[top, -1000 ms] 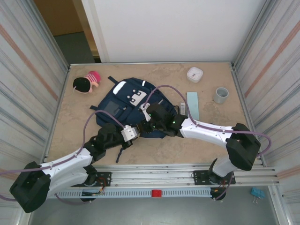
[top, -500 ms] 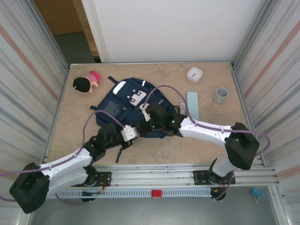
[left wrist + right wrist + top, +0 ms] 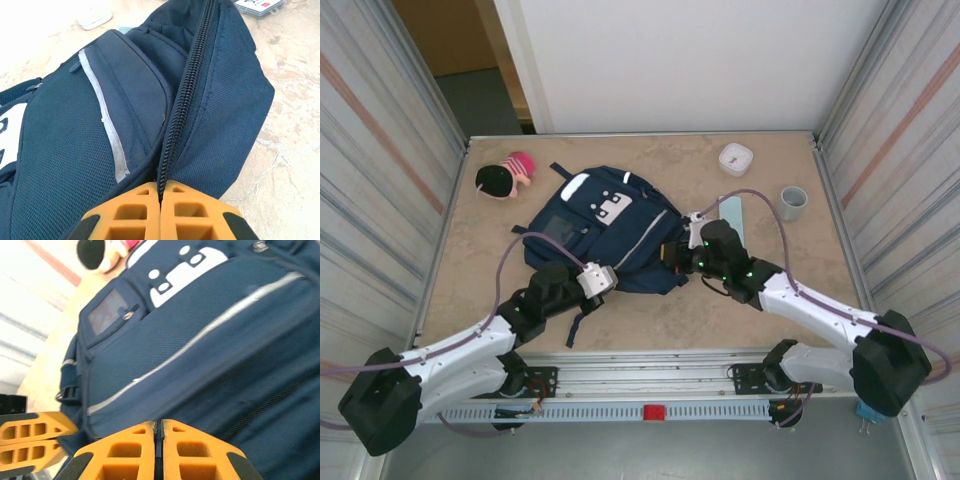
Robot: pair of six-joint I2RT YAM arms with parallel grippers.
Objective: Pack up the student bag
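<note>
The student bag (image 3: 610, 225) is laid flat on the bench (image 3: 480, 270), a little toward 11 o'clock from the centre, with its front pocket facing up. The left claw (image 3: 160, 189) is clenched on the bag's zip seam at its 6 o'clock edge. The right claw (image 3: 157, 424) is pressed closed at the bag's 4 o'clock side; whether anything is pinched cannot be told.

White-shelled left arm (image 3: 460, 352) and right arm (image 3: 815, 305), bulky black joints; a mauve cable (image 3: 504, 268) loops behind each set of orange lattice fingers (image 3: 132, 215), black at their outer corners.
</note>
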